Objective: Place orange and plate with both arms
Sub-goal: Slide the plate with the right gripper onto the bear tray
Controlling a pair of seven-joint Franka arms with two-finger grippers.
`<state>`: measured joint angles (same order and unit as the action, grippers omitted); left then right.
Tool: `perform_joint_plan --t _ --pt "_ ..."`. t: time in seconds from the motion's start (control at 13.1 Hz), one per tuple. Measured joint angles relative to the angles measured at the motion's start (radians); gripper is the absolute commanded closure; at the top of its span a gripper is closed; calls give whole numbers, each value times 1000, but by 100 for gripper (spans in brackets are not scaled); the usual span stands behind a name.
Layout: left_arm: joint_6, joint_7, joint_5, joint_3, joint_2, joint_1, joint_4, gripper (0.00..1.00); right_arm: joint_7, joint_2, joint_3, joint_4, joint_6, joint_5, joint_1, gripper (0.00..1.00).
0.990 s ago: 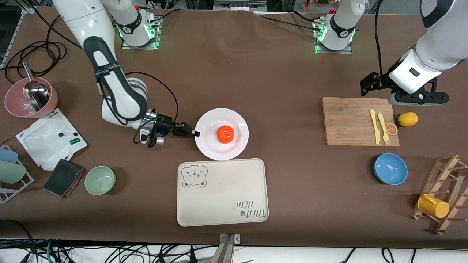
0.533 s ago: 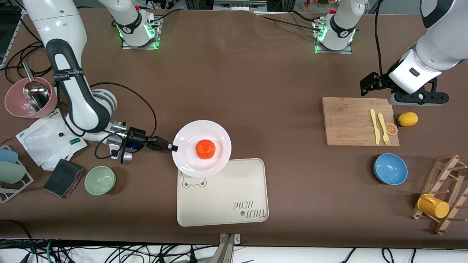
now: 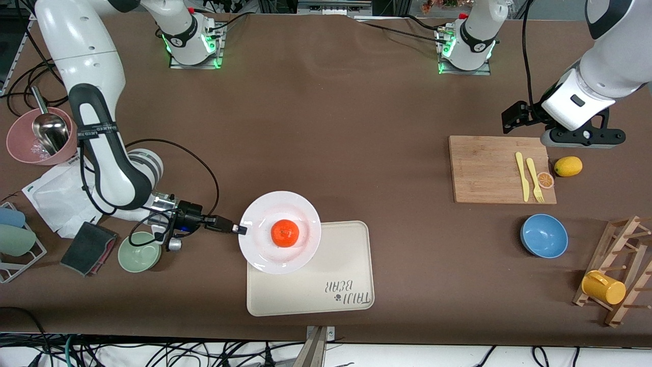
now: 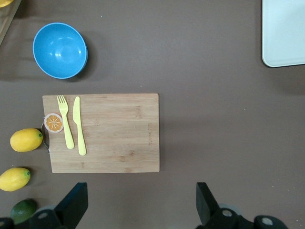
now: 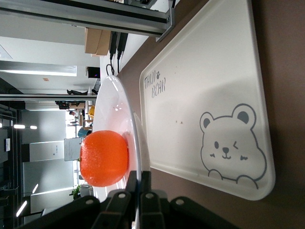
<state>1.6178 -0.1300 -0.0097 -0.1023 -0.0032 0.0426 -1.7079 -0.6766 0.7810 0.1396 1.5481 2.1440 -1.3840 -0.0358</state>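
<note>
A brown bench [image 3: 326, 127] seen from above, with two white robot arms.

The right pincer [image 3: 240, 230] is clamped on the rim of a white plate [image 3: 260, 255], gripping it at the edge toward the right arm's end of the bench. The plate is held up in the air, roughly level, over the corner of a cream tray [image 3: 326, 285], covering the tray's bear print in the front view. The right wrist view shows the plate [image 5: 119, 114] raised clear of the tray [image 5: 209, 95], the bear print visible beneath.

An orange [image 3: 284, 233] sits in the middle of the plate, seen close up from the right wrist [image 5: 104, 158].

The left pincer [image 4: 140, 210] waits with its fingers spread wide and nothing between them, over bare bench beside a wooden board [image 3: 489, 168]. On the board lie a yellow knife [image 3: 520, 176] and fork [image 3: 535, 179], with an orange slice [image 3: 545, 179] at the board's edge and a lemon [image 3: 568, 166] just beside it. A blue bowl [image 3: 544, 235] stands nearer the camera than the board.

A green bowl [image 3: 138, 252] sits under the right wrist. A pink bowl [image 3: 23, 148] holding a metal scoop [image 3: 48, 127] stands at the right arm's end of the bench.
</note>
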Motion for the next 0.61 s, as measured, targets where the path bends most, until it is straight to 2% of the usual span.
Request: perform_joint_plan --t 0.61 --pt "-1 0 0 0 0 0 0 0 23 162 4 -187 37 0 -21 100"
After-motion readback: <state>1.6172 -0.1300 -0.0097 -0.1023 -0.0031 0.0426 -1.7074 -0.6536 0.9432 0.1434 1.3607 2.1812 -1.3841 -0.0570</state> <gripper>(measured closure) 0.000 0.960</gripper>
